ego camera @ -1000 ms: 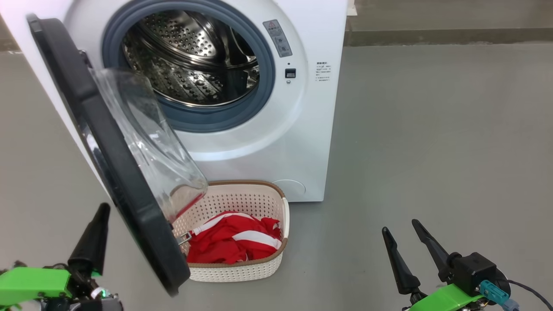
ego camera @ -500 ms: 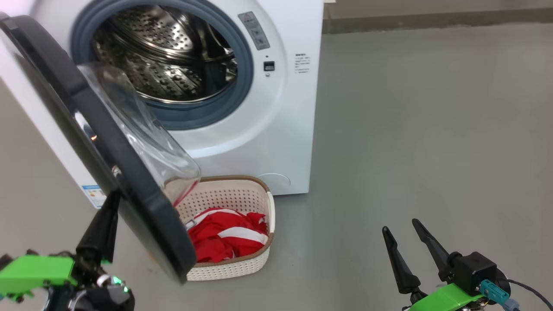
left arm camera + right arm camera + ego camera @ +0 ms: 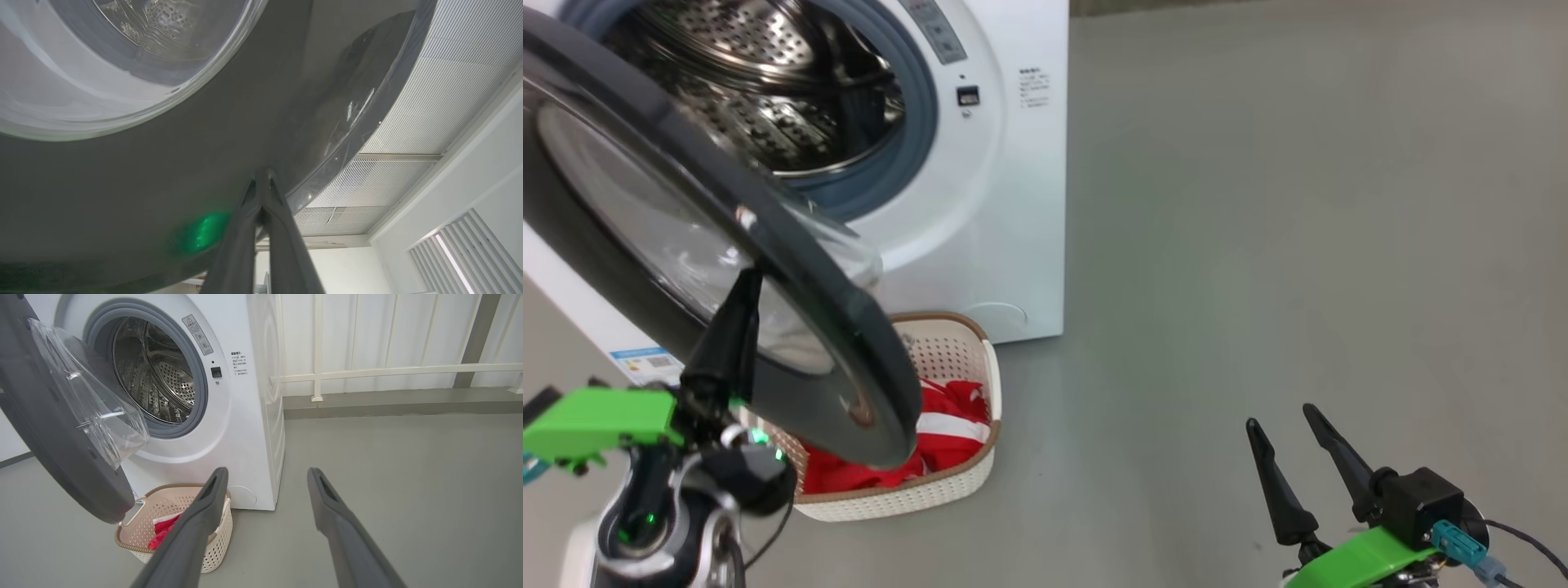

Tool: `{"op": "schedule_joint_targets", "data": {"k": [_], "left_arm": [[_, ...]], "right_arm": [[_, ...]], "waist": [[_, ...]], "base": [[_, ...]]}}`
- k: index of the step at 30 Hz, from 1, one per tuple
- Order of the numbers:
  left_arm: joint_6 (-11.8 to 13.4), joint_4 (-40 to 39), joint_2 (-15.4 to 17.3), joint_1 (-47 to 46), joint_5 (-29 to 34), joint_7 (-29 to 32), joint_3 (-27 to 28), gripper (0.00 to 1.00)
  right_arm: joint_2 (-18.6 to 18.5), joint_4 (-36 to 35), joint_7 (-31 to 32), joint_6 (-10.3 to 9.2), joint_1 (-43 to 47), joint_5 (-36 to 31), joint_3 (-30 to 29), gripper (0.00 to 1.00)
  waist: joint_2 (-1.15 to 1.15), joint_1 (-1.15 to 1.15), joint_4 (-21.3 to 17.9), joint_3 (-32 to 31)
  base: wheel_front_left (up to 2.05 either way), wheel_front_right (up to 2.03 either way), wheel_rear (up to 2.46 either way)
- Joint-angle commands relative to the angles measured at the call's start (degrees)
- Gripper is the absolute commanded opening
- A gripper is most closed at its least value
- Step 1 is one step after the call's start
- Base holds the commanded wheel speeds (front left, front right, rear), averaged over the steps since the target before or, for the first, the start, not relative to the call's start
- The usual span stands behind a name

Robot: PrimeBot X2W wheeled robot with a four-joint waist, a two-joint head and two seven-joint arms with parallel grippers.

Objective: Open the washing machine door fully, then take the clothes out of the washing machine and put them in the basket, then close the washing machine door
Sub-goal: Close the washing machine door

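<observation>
My left hand (image 3: pixel 747 282), clenched, at lower left, its tip against the black rim of the washing machine door (image 3: pixel 870 367), which stands partly open. My right hand (image 3: pixel 1281 418), released, at lower right. The clothes (image 3: pixel 947 420) lie in the basket (image 3: pixel 907 498), lower centre, before the washing machine (image 3: pixel 1013 204).

- washing machine door (image 3: pixel 866 359): glossy black rim, smooth clear glass centre.
- washing machine (image 3: pixel 1021 212): smooth white casing, shiny perforated steel drum (image 3: pixel 760 90), matt grey rubber ring (image 3: pixel 919 139).
- basket (image 3: pixel 931 494): matt cream perforated plastic.
- clothes (image 3: pixel 956 396): soft red-and-white cloth.
- floor (image 3: pixel 1258 245): smooth matt grey.
</observation>
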Motion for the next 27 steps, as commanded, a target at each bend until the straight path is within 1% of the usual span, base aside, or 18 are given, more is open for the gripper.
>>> {"op": "schedule_joint_targets", "data": {"k": [1, 3, 11, 13, 15, 18, 26, 27], "left_arm": [[-0.9, -0.8, 0.7, -3.3, -0.8, -0.2, 0.8, 0.00], [-1.4, 0.4, 0.7, -5.1, -0.9, -0.8, 0.4, 0.00], [-3.3, 5.1, 0.7, -12.6, 2.5, -3.6, -1.8, 0.00], [-4.1, 7.1, 0.8, -14.6, 3.5, -4.6, -2.1, 0.00], [-4.9, 9.3, 1.7, -16.6, 6.1, -5.8, -3.1, 0.00], [-6.0, 12.5, 1.7, -19.7, 7.5, -6.7, -4.0, 0.00], [-9.1, 21.5, 1.7, -28.1, 8.7, -8.4, -4.5, 0.00], [-9.1, 21.5, 1.7, -28.1, 8.7, -8.4, -4.5, 0.00]], "right_arm": [[-0.1, -1.6, -0.4, 0.36, -3.1, -0.8, 1.2, 1.00], [-0.1, -1.7, -0.4, 0.36, -3.5, -0.8, 1.2, 1.00], [-0.1, -2.5, -0.4, 0.36, -4.9, -1.3, 0.6, 1.00], [-0.1, -2.7, -0.4, 0.36, -5.1, -1.3, 0.5, 1.00], [-0.1, -2.7, -0.4, 0.36, -5.4, -1.4, 0.6, 1.00], [-0.1, -2.7, -0.4, 0.36, -5.8, -1.5, 0.6, 1.00], [-0.1, -3.0, -0.4, 0.36, -7.5, -1.9, 0.6, 1.00], [-0.1, -3.0, -0.4, 0.36, -7.5, -1.9, 0.6, 1.00]], "waist": [[0.00, 0.00, -1.3, 1.4], [0.00, 0.00, -1.9, 2.1], [0.00, 0.00, -3.2, 5.4], [0.00, 0.00, -3.3, 6.2], [0.00, 0.00, -3.6, 6.9], [0.00, 0.00, -3.7, 7.8], [0.00, 0.00, -4.4, 10.3], [0.00, 0.00, -4.4, 10.3]], "base": [[0.00, 0.00, 0.00], [0.00, 0.00, 0.00], [0.00, 0.00, 0.00], [0.00, 0.00, 0.00], [0.00, 0.00, 0.00], [0.00, 0.00, 0.00], [0.00, 0.00, 0.00], [0.00, 0.00, 0.00]]}}
